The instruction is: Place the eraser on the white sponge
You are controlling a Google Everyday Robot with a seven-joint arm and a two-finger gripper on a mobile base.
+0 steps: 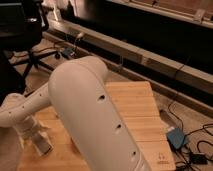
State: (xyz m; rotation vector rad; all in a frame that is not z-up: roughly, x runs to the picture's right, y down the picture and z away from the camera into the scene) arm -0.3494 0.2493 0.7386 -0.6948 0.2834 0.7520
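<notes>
Low at the left edge, the gripper (pixel 42 144) hangs close over the wooden desk (pixel 132 107); whether it is open, closed or holding anything cannot be told from this view. Neither the eraser nor the white sponge shows anywhere (the big white arm link (pixel 92 117) covers most of the middle of the desk, so both may lie behind it). A good placement would need the block centred over the pad and lowered flat before release. To the right, bare wood runs to the desk's edge, and beyond it a blue box (pixel 176 138) and cables (pixel 197 157) lie on the floor.
</notes>
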